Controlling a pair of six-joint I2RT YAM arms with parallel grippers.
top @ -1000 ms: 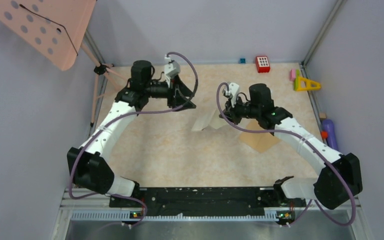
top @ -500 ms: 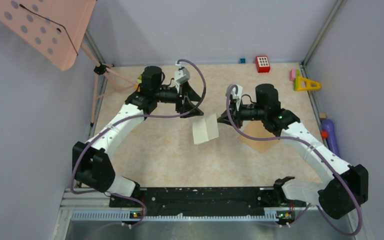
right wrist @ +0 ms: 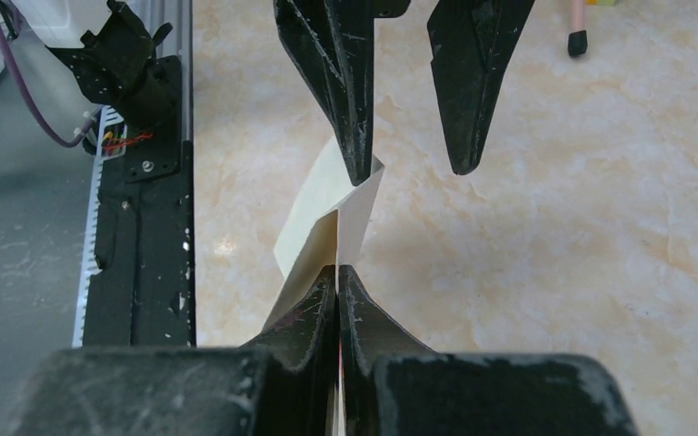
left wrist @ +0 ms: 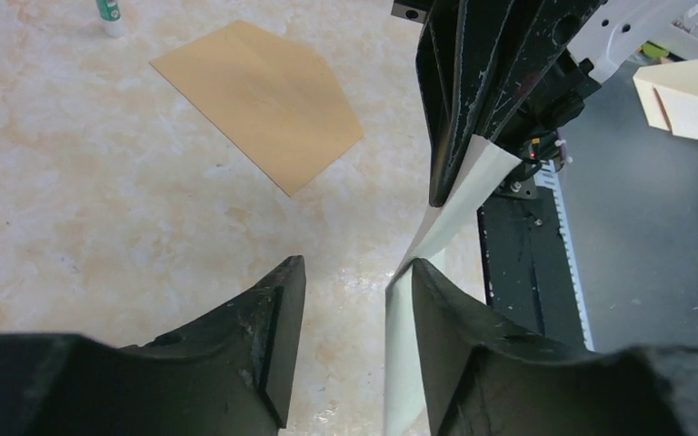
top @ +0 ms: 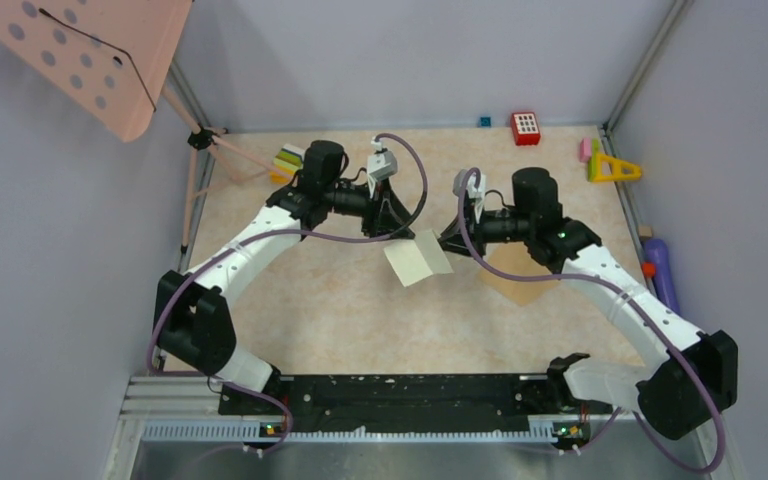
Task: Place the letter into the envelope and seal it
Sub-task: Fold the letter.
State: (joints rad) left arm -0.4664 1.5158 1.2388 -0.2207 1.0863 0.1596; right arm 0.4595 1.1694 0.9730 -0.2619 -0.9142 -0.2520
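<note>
**Letter held aloft, envelope waiting.** The step in hand appears to be readying the sheet in mid-air; nothing is in the envelope yet.

At far left a pink perforated board (top: 80,60) leans in from the corner. Coloured blocks (top: 288,158) sit behind the left arm, both well clear of the work.

The left gripper (left wrist: 359,268) has its jaws apart. The pale letter (top: 418,260) passes between them and lies against one finger, unpinched. The right gripper (right wrist: 338,272) is clamped tight on the sheet's opposite edge and carries it, creased, above the table (top: 310,300) between the two arms.

The tan envelope (left wrist: 259,91) lies flat on the tabletop, partly under the right arm in the overhead view. Its opening cannot be made out. A small green-labelled tube (left wrist: 107,14) stands beyond it.

A red block (top: 525,127), a yellow triangle (top: 615,168) and a purple cylinder (top: 658,265) line the right side, out of the way.

The next move likely calls for the left jaws to close and square up the sheet, then steer it to the envelope's mouth. The right arm overhangs the envelope and may need to shift.
</note>
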